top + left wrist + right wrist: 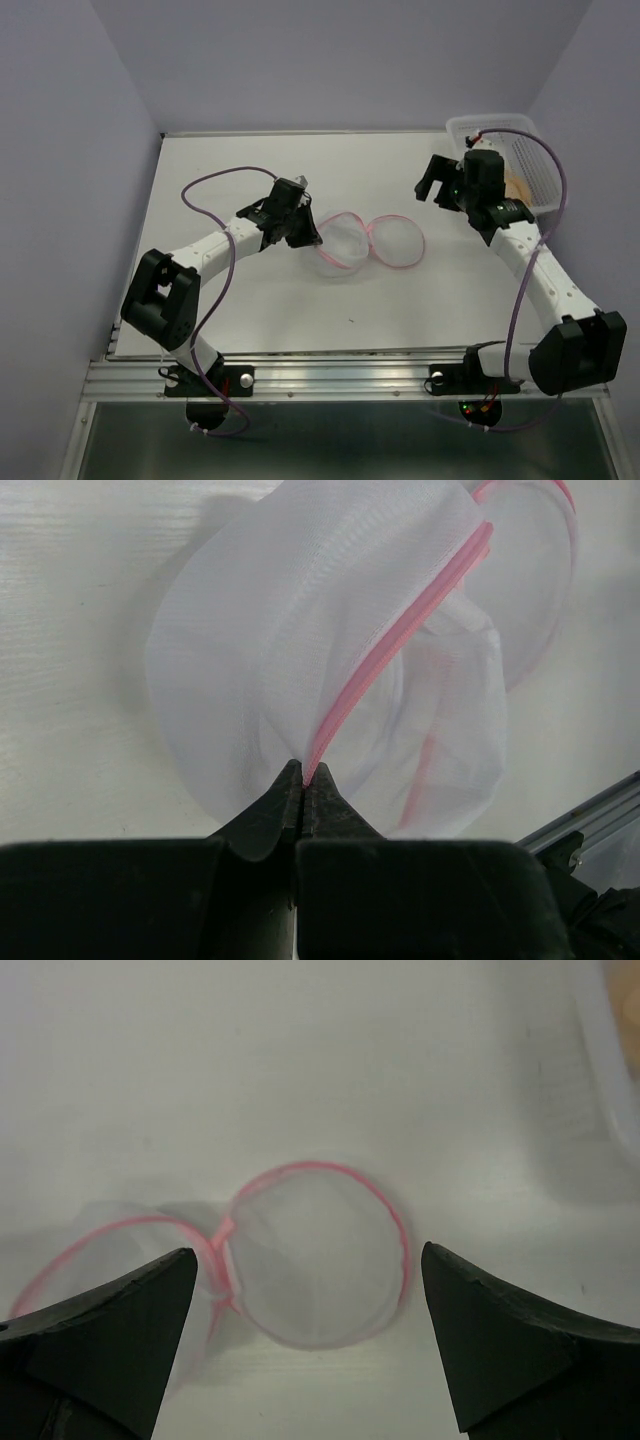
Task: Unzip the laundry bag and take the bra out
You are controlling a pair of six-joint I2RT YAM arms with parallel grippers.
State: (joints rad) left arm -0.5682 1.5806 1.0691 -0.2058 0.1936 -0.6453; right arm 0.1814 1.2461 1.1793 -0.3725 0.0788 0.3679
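On table, L jaws pinch laundry bag rim; R jaws spread, apart.

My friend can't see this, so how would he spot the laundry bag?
Look at the middle of the white table. The laundry bag lies there as two see-through mesh circles, the left claw pinching one. Only it has pink edging, unlike the white lattice basket in the far corner.

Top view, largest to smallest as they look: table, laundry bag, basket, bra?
1. table.
2. laundry bag and basket look about alike; the right arm hides part of the basket.
3. bra, only a peach sliver showing.
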